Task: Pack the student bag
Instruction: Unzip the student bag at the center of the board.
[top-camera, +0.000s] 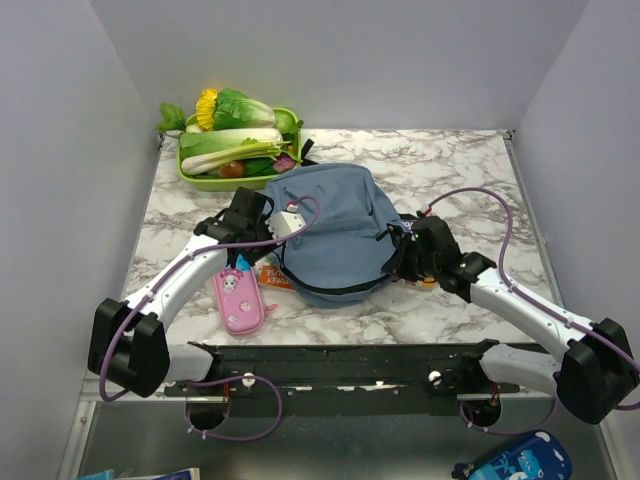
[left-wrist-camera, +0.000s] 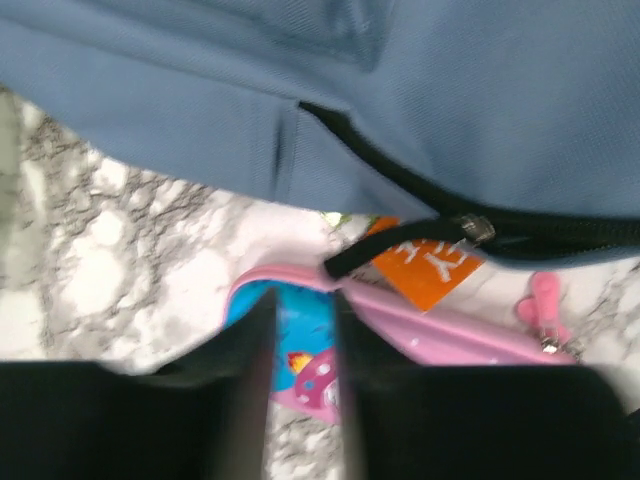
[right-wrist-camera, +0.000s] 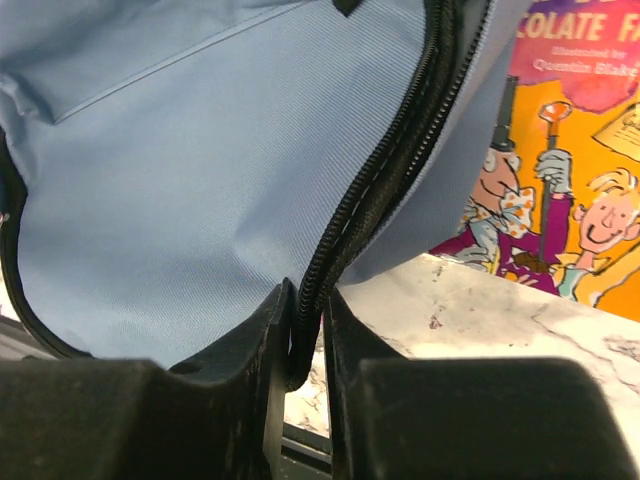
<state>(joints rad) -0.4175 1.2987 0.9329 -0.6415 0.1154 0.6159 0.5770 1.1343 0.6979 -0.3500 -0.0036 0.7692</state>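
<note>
Top view has one bag (top-camera: 330, 215) in the middle of the frame, on the marble table (top-camera: 450, 170), with its zipper mouth turned to the lower edge. Two grippers are at it. The right gripper (right-wrist-camera: 305, 300) is clamped on the zipper edge at the bag's right side. The left gripper (left-wrist-camera: 300, 300) is at the left side, its fingers close together with a thin gap; I cannot tell if they pinch the black tab (left-wrist-camera: 360, 255). One pink case (top-camera: 238, 300) lies lower left of the bag. One orange book (right-wrist-camera: 570, 170) is partly under the bag. One green tray (top-camera: 205, 183) of vegetables is in the upper left.
</note>
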